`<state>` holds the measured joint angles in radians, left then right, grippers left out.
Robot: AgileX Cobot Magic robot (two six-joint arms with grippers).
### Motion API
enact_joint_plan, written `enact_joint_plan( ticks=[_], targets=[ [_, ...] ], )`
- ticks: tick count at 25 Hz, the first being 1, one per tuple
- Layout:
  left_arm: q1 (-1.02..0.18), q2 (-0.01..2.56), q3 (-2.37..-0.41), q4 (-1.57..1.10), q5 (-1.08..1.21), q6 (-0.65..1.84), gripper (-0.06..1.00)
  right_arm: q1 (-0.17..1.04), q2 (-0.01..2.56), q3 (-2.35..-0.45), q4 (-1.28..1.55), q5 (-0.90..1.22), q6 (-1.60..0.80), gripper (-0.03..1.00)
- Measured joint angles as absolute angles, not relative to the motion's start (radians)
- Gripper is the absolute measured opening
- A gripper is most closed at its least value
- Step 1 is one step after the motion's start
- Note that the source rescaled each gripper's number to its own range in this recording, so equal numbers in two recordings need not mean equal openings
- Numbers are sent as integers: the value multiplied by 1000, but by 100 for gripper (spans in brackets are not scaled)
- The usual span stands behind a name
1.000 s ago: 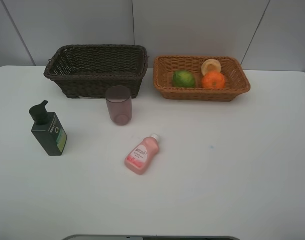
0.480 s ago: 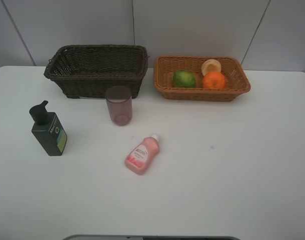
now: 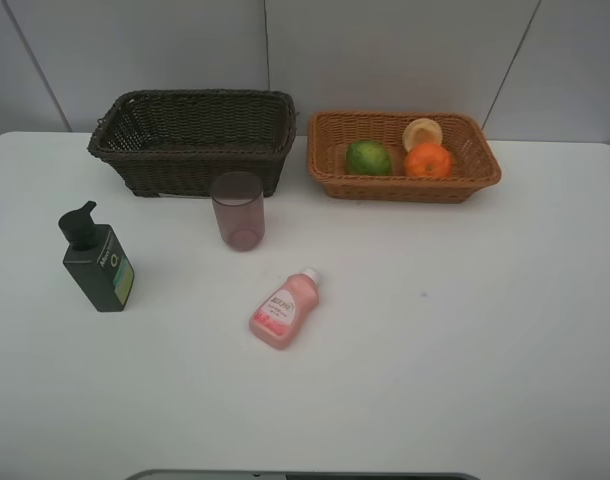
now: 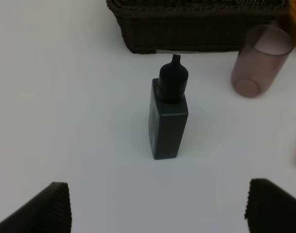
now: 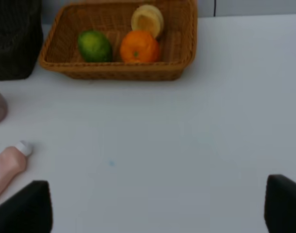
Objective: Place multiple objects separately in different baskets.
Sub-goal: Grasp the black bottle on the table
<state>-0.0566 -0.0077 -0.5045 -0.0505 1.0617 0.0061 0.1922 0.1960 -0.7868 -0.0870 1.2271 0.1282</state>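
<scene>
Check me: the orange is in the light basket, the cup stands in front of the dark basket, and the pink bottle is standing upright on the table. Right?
No. The pink bottle lies on its side on the table, as the high view shows. The orange is in the light basket, and the cup stands in front of the dark basket.

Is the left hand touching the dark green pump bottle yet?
Apart. The left wrist view shows bare table between the pump bottle and both fingers of the open left hand.
</scene>
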Motion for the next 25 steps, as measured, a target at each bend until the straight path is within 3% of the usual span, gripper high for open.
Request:
enact_joint_plan(
  ticks=[12,25],
  targets=[
    [-57,-8,-504,-51,1062,6,92,192,-2,-783,-91,1226,63,90],
    [-57,-8,-504,-51,1062,6,92,192,-2,-581,-53,1230,63,90]
  ],
)
